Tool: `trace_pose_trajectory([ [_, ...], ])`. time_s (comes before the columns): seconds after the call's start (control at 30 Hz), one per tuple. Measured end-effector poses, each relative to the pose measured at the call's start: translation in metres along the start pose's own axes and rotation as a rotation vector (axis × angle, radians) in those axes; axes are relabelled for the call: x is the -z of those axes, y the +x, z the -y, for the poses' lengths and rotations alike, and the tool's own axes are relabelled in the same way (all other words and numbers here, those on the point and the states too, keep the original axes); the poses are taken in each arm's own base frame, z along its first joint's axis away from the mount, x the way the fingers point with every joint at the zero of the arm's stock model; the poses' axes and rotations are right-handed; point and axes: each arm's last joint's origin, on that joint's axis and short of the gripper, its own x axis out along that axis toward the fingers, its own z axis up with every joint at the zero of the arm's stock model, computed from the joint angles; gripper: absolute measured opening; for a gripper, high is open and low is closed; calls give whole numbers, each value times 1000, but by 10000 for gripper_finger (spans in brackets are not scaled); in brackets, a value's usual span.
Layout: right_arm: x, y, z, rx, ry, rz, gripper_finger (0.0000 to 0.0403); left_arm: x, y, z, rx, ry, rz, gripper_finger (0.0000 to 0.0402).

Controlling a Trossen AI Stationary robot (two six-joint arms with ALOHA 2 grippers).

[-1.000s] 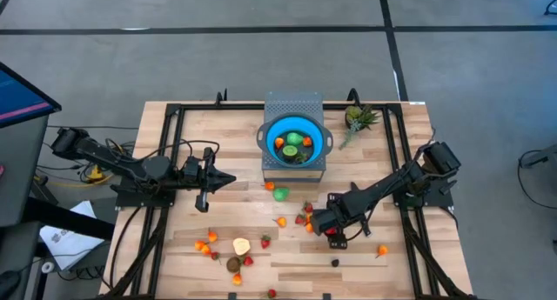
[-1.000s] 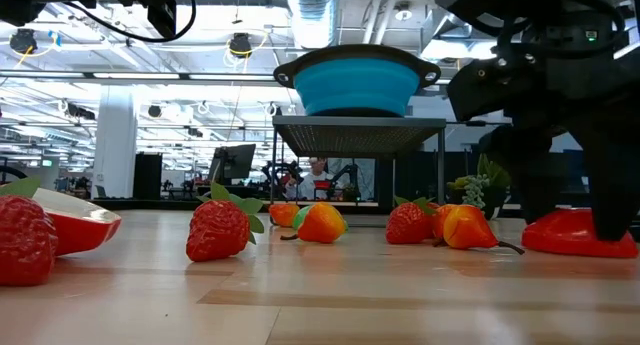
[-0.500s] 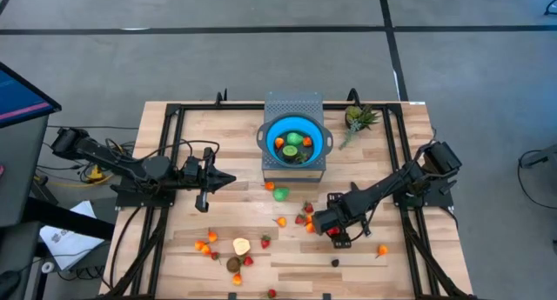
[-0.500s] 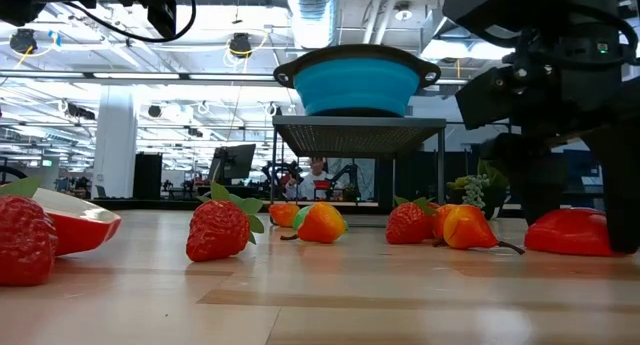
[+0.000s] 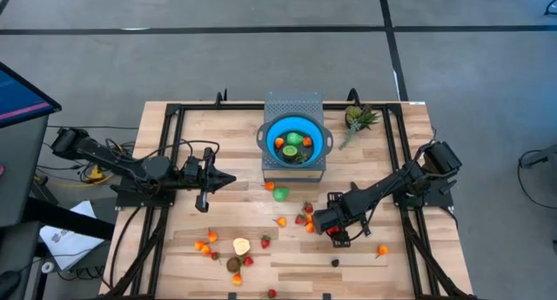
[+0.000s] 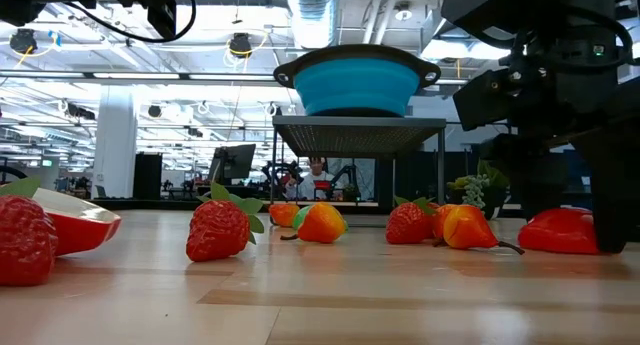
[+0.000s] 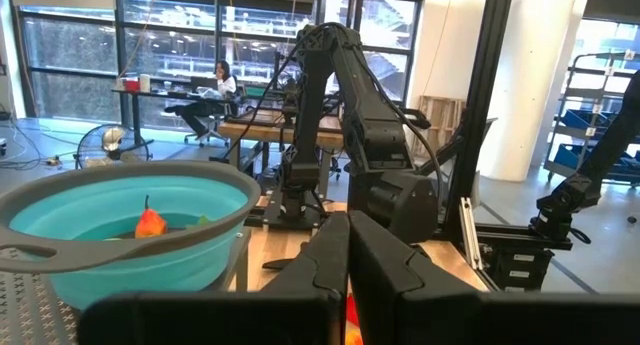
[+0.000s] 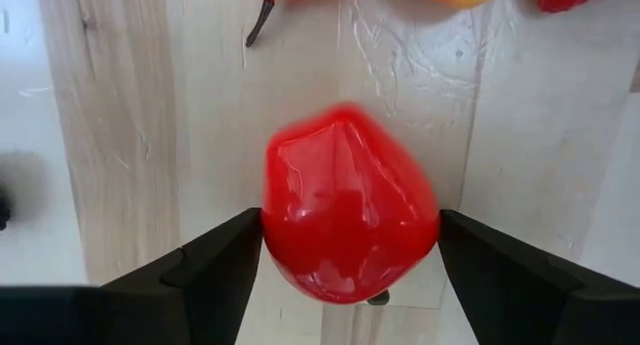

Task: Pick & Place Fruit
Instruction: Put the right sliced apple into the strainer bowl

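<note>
Down at the near end of the wooden table [image 5: 365,265], small toy fruit lies scattered: a pale yellow piece [image 5: 241,246] with a brown one [image 5: 233,264] beside it, a few orange bits [image 5: 204,246], and strawberries [image 6: 218,231] dotted about. A little further in, the right gripper [image 5: 339,239] is low over the boards, its fingers [image 8: 210,265] spread wide on either side of a glossy red fruit [image 8: 348,217]. They stand just beside it, one on each flank, and the fruit rests on the table; whether the pads actually touch it I cannot tell. More strawberries and orange pieces [image 5: 306,218] sit close by that gripper, toward the table's middle. Over on the other side, the left gripper [image 5: 228,180] waits above the table with its two fingers [image 7: 325,260] pressed tight together, holding nothing. Beyond it, a blue bowl [image 5: 295,141] sits on a grey perforated stand [image 5: 293,103], with an orange and a green fruit [image 5: 294,139] already inside. At the far right corner a small spiky green plant piece [image 5: 359,117] stands by the frame.
</note>
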Motion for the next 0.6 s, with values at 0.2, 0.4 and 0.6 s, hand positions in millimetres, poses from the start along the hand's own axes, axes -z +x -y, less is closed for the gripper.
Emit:
trace_pose_trajectory([
  [0.2,0,0,0,0,26,3,282,0,0,0,0,0,-1,2],
  [0.4,0,0,0,0,26,4,260,0,0,0,0,0,-1,2],
  [0.6,-1,-2,-1,-12,25,17,239,0,0,0,0,1,-2,2],
])
